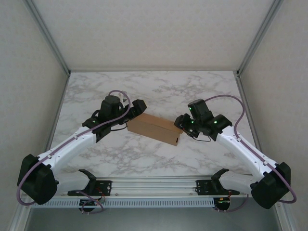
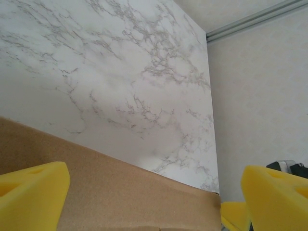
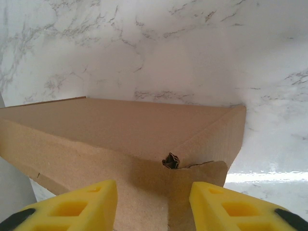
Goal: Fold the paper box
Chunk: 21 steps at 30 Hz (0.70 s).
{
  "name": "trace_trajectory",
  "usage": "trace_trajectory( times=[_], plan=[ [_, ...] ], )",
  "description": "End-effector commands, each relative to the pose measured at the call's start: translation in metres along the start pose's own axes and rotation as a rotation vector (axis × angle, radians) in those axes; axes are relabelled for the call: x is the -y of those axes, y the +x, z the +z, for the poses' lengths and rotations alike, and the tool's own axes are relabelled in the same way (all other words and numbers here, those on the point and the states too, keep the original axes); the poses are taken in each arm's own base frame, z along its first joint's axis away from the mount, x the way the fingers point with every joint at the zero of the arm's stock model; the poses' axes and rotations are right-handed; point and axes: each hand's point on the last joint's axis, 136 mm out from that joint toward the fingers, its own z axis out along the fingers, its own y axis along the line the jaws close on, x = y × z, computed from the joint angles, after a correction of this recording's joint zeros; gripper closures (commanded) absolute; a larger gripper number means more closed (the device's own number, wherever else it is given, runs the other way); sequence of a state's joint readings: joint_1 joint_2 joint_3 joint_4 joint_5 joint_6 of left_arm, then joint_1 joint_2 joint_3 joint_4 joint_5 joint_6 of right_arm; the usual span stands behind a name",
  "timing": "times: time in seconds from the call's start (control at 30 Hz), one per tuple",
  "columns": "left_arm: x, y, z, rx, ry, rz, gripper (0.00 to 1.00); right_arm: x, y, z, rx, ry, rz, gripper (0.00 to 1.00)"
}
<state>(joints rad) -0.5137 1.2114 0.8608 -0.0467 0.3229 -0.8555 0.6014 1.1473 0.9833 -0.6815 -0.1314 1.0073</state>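
Observation:
The paper box (image 1: 155,129) is a brown cardboard box lying slantwise in the middle of the marble table, folded into a shallow closed shape. My left gripper (image 1: 137,108) is at its far left end. In the left wrist view its yellow fingers (image 2: 31,197) stand wide open, with the box's flat top (image 2: 120,192) below and between them. My right gripper (image 1: 185,124) is at the box's right end. Its yellow fingers (image 3: 72,207) stand apart, astride the near corner of the box (image 3: 144,130), where a crumpled tab pokes out. No pad visibly presses the cardboard.
The marble table (image 1: 159,86) is bounded by white walls at the back and both sides. An aluminium rail (image 1: 154,185) with the arm bases runs along the near edge.

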Motion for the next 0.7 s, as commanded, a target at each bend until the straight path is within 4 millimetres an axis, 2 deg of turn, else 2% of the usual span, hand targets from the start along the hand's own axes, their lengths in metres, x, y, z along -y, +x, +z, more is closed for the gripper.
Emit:
trace_trajectory(
  times=[0.0, 0.13, 0.23, 0.43, 0.57, 0.67],
  plan=[
    [-0.048, 0.027, 0.005, -0.090, -0.183, -0.024, 0.08, 0.004, 0.003, 0.002, -0.007, -0.001, 0.006, 0.53],
    [-0.050, 0.028, 0.006, -0.092, -0.188, -0.025, 0.08, 0.003, 0.004, -0.002, 0.002, -0.030, 0.004, 0.53],
    [-0.052, 0.029, 0.007, -0.096, -0.192, -0.028, 0.08, -0.003, 0.011, 0.003, -0.039, -0.073, 0.008, 0.52],
    [-0.058, 0.033, 0.010, -0.103, -0.201, -0.034, 0.08, 0.004, 0.015, 0.013, -0.036, -0.094, -0.025, 0.52],
    [-0.057, 0.034, 0.012, -0.115, -0.199, -0.037, 0.08, 0.006, 0.018, 0.017, -0.047, -0.091, -0.092, 0.57],
    [-0.052, 0.030, 0.009, -0.105, -0.198, -0.026, 0.08, 0.017, 0.016, 0.018, -0.041, -0.026, -0.138, 0.66]
  ],
)
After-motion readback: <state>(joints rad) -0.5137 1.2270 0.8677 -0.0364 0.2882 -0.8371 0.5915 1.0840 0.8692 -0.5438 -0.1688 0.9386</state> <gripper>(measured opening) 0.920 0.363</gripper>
